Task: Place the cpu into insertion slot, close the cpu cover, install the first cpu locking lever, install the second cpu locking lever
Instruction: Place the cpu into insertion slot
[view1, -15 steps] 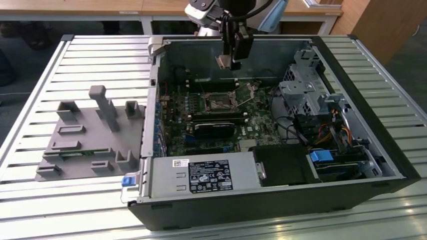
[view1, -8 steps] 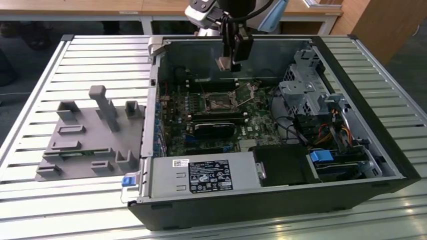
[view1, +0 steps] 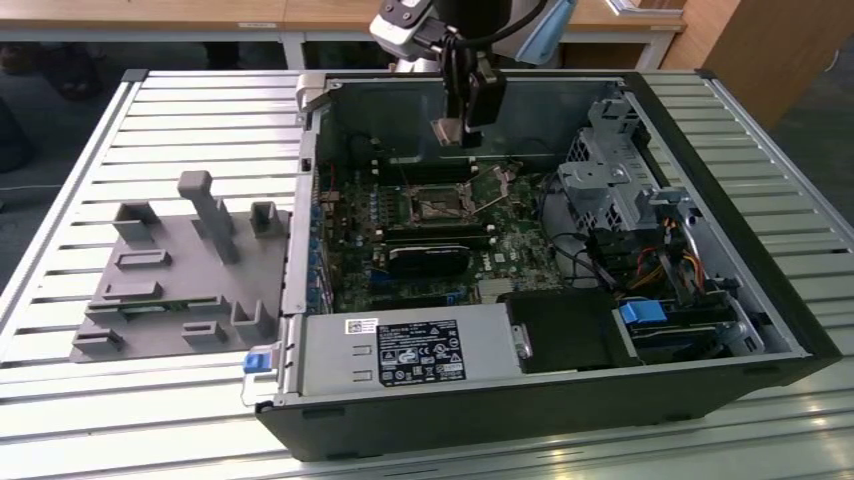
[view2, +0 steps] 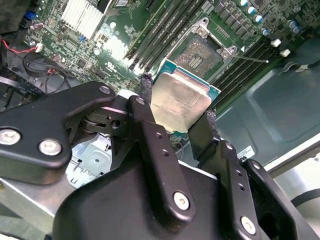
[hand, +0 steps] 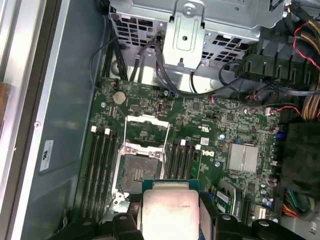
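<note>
Fingers of the gripper (view1: 461, 122) pinch the cpu (view2: 181, 100) by two opposite edges, holding it clear above the motherboard (hand: 210, 120), toward the far wall of the case (view1: 534, 100). Beyond it the insertion slot (hand: 136, 172) lies empty, the cpu cover (hand: 147, 118) stands open and a locking lever (view2: 250, 58) is unlatched, so by my reading no step is finished yet. Arm reaches straight down into the open case.

Black hinged jaws, silver screw heads (view2: 180, 200), pale grey wrist housing (view1: 396, 27)

A grey fixture (view1: 160, 290) lies on the slatted table (view1: 134, 420) beside the open computer case (view1: 534, 420).
</note>
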